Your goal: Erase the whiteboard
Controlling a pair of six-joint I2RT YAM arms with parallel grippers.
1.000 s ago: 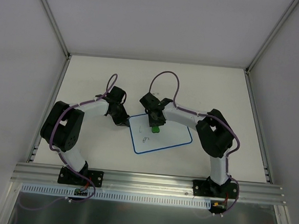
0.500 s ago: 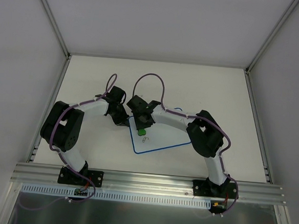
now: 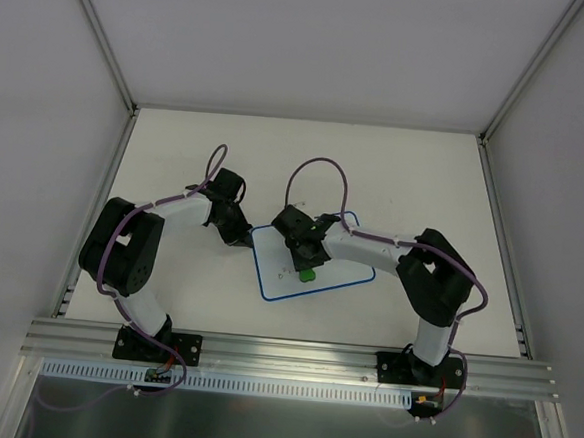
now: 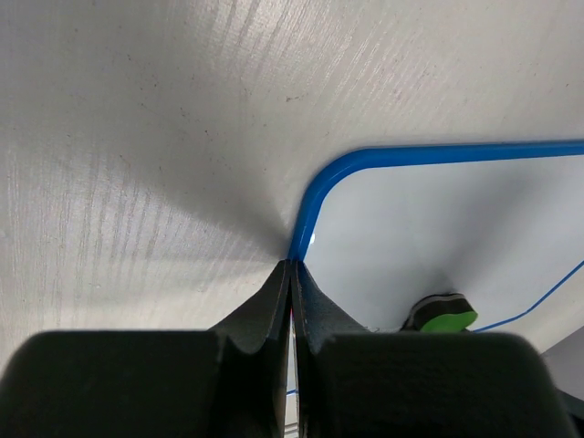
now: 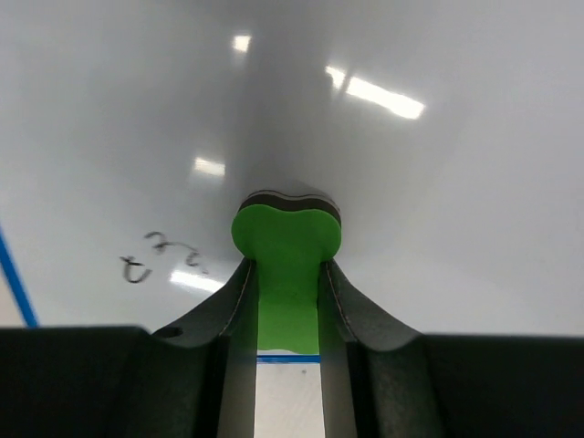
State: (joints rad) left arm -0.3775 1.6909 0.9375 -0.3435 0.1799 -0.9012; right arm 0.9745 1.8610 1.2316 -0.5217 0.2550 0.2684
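While the board [image 3: 353, 273] lay flat mid-table from above, light, stiff and likely to slide, the closed left gripper [image 3: 242, 239] pressed its 10 o'clock corner, a sound holding spot. Left wrist showed bare matte table [image 4: 137, 137] around that corner. Right wrist showed the right gripper [image 5: 286, 274] clamping the soft eraser [image 5: 286, 233] on glossy white, with a scribble [image 5: 155, 260] at 9 o'clock.

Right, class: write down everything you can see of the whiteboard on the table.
The whiteboard is a small, flat, glossy white rectangle with a thin blue border and rounded corners, lying askew on the pale table. A small dark scribble marks its surface, and bright glints reflect off it. The left end effector, closed, has its tips at the border beside one corner. The right end effector holds a green eraser against the board.
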